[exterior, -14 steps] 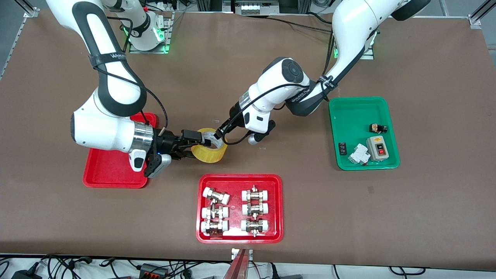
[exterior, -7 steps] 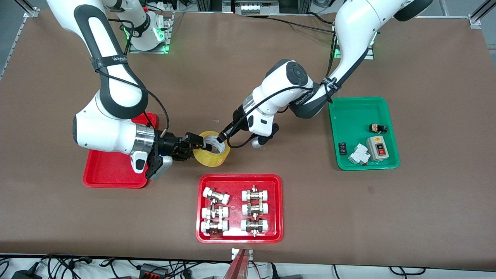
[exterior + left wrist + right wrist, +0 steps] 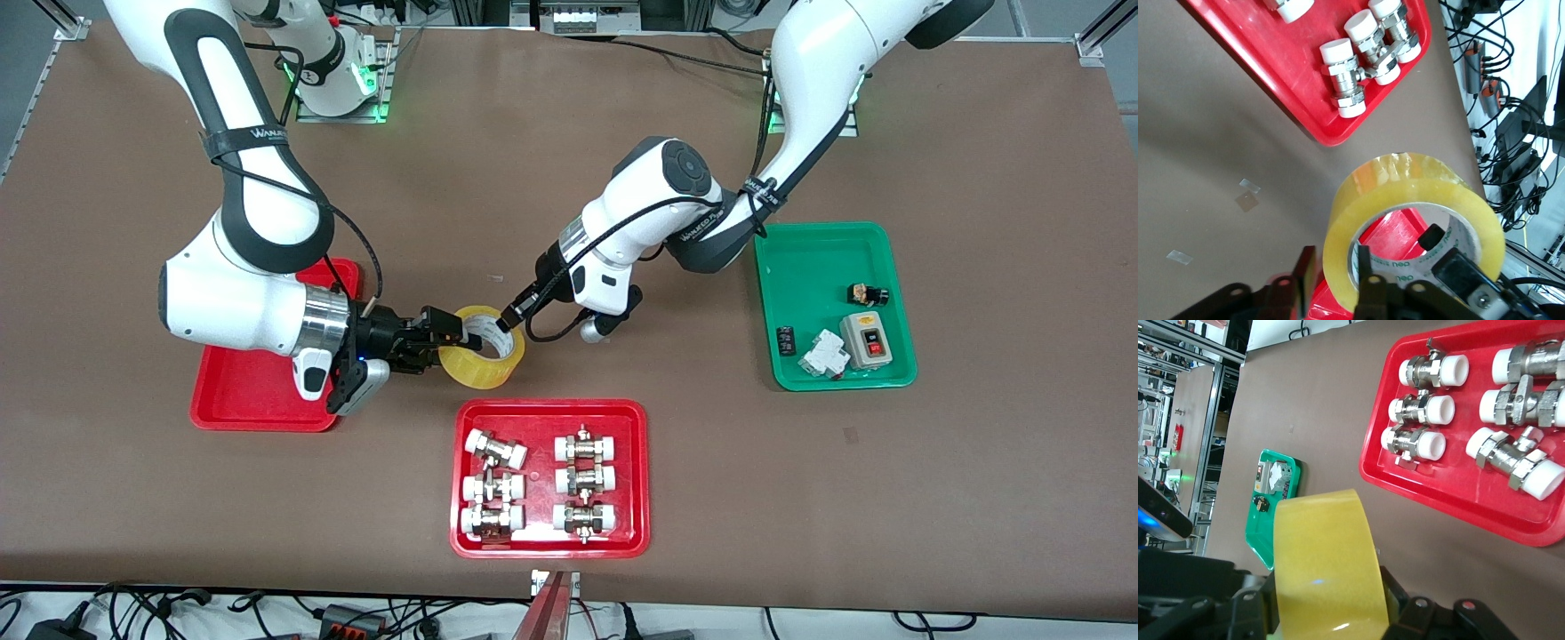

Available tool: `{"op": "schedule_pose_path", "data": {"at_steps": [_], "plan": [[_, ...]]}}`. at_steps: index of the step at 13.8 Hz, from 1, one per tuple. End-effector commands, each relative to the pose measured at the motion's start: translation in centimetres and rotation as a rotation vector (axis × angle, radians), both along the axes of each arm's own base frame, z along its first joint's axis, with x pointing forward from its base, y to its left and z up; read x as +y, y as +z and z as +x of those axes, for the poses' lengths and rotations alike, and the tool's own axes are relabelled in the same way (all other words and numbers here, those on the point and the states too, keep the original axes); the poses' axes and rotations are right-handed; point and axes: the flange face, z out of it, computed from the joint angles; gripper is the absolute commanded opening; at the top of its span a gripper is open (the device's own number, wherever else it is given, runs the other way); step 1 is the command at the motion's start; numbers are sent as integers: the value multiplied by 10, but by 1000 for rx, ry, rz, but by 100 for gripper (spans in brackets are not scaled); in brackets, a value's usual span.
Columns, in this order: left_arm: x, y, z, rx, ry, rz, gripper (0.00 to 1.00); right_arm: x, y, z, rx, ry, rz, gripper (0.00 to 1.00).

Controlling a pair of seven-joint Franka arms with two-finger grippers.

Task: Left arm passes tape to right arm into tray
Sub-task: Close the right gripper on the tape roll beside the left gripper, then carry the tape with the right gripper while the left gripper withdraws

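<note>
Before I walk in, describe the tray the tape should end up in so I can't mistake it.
Start at the right arm's end of the brown table. Under that arm's wrist lies the plain red tray, rectangular with rounded corners and a raised rim. Unlike the red tray with metal fittings nearer the front camera, or the green tray at the left arm's end, no parts show on it.

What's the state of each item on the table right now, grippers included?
tape: off the table, between both grippers.
right gripper: shut on the tape's wall.
left gripper: at the tape's rim, fingers parted.
plain red tray: nothing visible in it, partly hidden by the right arm.
red tray with fittings: holds six white-capped metal fittings.
green tray: holds a switch box and small parts.
</note>
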Motion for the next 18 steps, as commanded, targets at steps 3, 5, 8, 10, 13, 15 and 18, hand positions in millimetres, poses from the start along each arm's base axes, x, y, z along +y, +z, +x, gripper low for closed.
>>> {"op": "schedule_pose_path", "data": {"at_steps": [3, 5, 8, 10, 13, 15, 18], "plan": [[64, 53, 34, -26, 28, 85, 100, 0, 16, 5, -22, -9, 21, 0], [105, 81, 39, 18, -25, 191, 100, -8, 16, 8, -20, -20, 18, 0], [179, 115, 51, 162, -64, 282, 100, -74, 5, 19, 47, -40, 29, 0], [238, 146, 54, 253, -170, 339, 100, -140, -11, 18, 137, -43, 52, 0], [306, 154, 43, 344, -418, 431, 100, -228, -49, 5, 162, 58, 23, 0], [336, 175, 28, 370, -535, 526, 100, -281, -85, -7, 189, 112, 37, 0], [356, 182, 17, 343, -717, 701, 100, -332, -119, -23, 203, 177, -35, 0]]}}
